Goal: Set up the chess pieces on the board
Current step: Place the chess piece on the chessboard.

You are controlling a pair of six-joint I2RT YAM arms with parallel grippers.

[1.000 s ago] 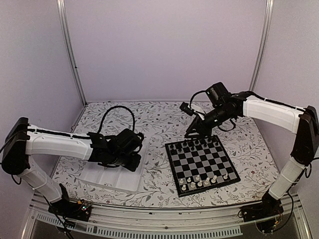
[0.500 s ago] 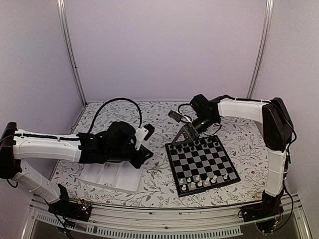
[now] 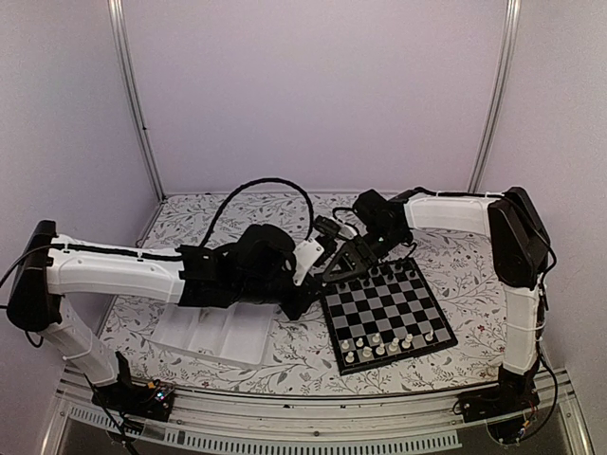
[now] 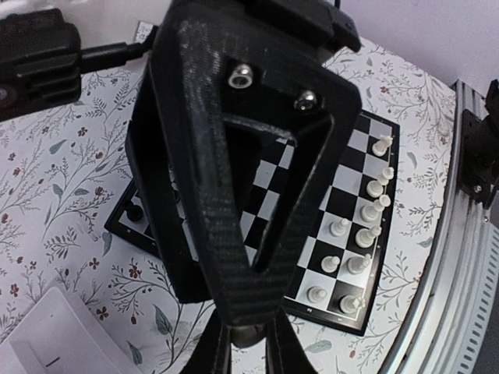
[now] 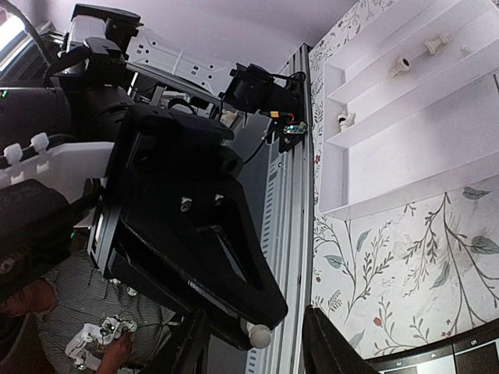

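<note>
Two arms are in play, with one board [image 3: 384, 305] and one white tray [image 5: 405, 156] on the flowered table [image 3: 285, 213]. Both grippers meet in mid-air, tip to tip, just off the board's left edge.

Head count first. On the board, at the edge nearest the arm bases, stand the cream-white pieces [image 4: 339, 227] in two rows. I make it about ten, though they are too tiny for an exact count. At the far edge, right beneath the right gripper [image 5: 256, 343], runs the line of black pieces [image 3: 398, 268]. It is partly hidden, so I cannot count it. In the tray, out beyond the right gripper's tips, lie three cream-white pieces [image 5: 401, 66] in the same long compartment.

Now the tools. The left gripper [image 4: 248, 347] is nearly closed, its fingers [image 4: 214, 354] pinching one small cream-white piece [image 5: 260, 335] at the very tip. The right gripper is about half open. Its fingers [image 5: 191, 343] stand one on each side of that held piece, with clear daylight on both sides and no contact with it.

The board sits below and ahead of the left gripper's tips, with its far-left corner closest. The tray sits back under the left forearm, well apart from the pinch point.
</note>
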